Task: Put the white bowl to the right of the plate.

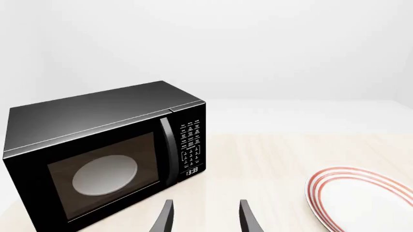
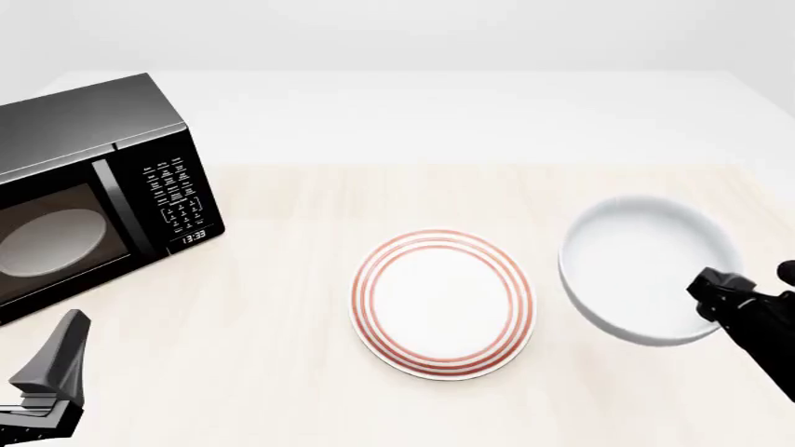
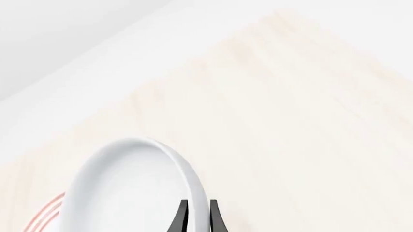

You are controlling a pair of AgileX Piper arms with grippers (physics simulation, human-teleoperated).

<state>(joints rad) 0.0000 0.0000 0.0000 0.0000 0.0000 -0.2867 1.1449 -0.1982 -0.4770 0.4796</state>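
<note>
While pinched at its near right rim by the right gripper (image 2: 710, 300), fingers closed narrowly across the rim wall in the right wrist view, hangs the white bowl (image 2: 642, 264) just right of the plate (image 2: 444, 303), apart from it, just above the table (image 2: 298, 223). Seemingly at the placing step, nearly done; next calls for settling the bowl flat and then spreading the fingers. Idle near the microwave (image 2: 87, 186), left gripper (image 1: 205, 215) spread open, holding nothing.
</note>
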